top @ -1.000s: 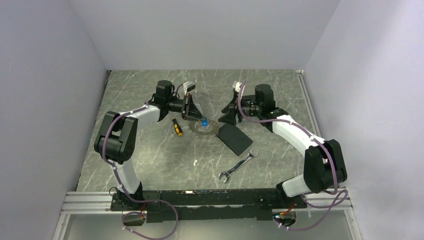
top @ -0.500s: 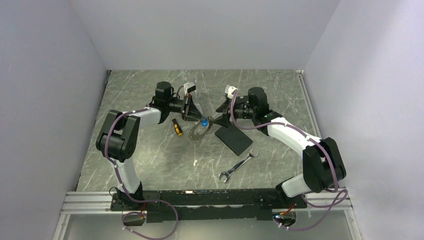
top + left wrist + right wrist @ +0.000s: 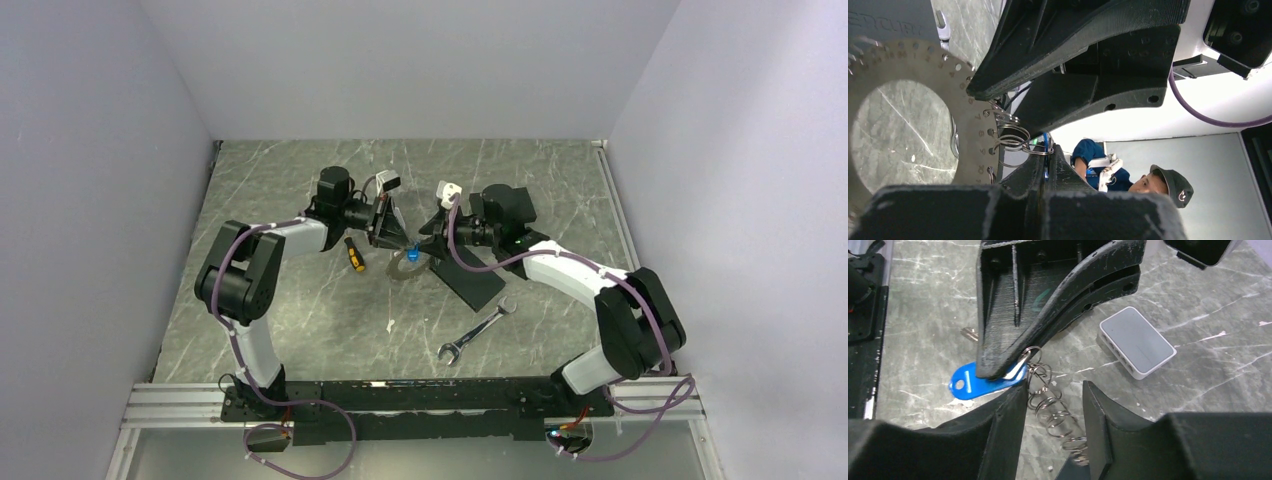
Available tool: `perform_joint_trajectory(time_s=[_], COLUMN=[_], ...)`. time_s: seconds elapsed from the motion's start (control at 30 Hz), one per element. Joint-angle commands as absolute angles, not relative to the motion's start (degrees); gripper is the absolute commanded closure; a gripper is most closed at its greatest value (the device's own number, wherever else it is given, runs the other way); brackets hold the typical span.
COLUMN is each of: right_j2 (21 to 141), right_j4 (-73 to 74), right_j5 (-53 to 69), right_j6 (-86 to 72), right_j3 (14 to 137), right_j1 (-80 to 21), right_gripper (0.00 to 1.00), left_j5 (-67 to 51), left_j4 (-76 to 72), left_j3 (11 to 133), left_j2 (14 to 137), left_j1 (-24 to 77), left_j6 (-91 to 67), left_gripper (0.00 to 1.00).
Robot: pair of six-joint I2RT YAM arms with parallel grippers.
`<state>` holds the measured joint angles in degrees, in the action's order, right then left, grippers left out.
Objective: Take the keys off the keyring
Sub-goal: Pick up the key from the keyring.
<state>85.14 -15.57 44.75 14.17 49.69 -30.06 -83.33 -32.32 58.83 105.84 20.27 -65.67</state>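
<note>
My left gripper (image 3: 393, 237) is shut on the blue plastic tag (image 3: 408, 243) and holds it well above the table. A short chain of thin wire rings (image 3: 1054, 412) hangs from the blue tag (image 3: 973, 383) down to the keyring (image 3: 913, 112), a grey toothed disc rimmed with numbered holes (image 3: 405, 266). My right gripper (image 3: 1054, 390) faces the left one, open, its two fingers on either side of the wire rings with a gap on each side. In the left wrist view my left gripper (image 3: 1048, 156) pinches the tag edge-on, and the right gripper's black body fills the top.
A black flat rectangle (image 3: 470, 278) lies just right of the keyring, partly under my right gripper. A silver wrench (image 3: 477, 329) lies nearer the arm bases. A yellow-and-black screwdriver (image 3: 354, 254) lies left of the keyring. A small white box (image 3: 1137, 341) sits behind the left gripper.
My right gripper has swung left from beside the black rectangle until its jaws straddle the ring chain. The left gripper has kept the tag at about the same height, holding the keyring up off the table.
</note>
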Motion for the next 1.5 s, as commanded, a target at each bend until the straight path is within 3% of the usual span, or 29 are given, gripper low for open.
perform_joint_trajectory(time_s=[0.0, 0.07, 0.27, 0.6, 1.47], right_j2=[85.4, 85.5, 84.7, 83.2, 82.1], right_j4=[-23.0, -23.1, -21.2, -18.8, -22.3], right_j5=[44.0, 44.4, 46.0, 46.1, 46.8], right_j6=[13.5, 13.9, 16.3, 18.1, 14.1], right_j3=[49.1, 48.8, 48.4, 47.8, 46.9], right_j1=[-30.2, -30.3, -30.3, -30.2, -28.9], right_gripper=[0.6, 0.73, 1.0, 1.0, 1.0], left_j5=[-86.3, -86.6, -87.2, -85.4, -83.7], left_j4=[-34.0, -34.8, -32.1, -18.8, -14.7], left_j3=[59.0, 59.2, 60.3, 61.6, 60.2], left_j2=[104.0, 104.0, 102.7, 100.4, 102.0], left_j1=[20.9, 20.9, 20.1, 14.8, 13.8], left_j6=[-64.6, -65.3, -63.3, -53.4, -49.5], left_gripper=[1.0, 1.0, 1.0, 1.0, 1.0])
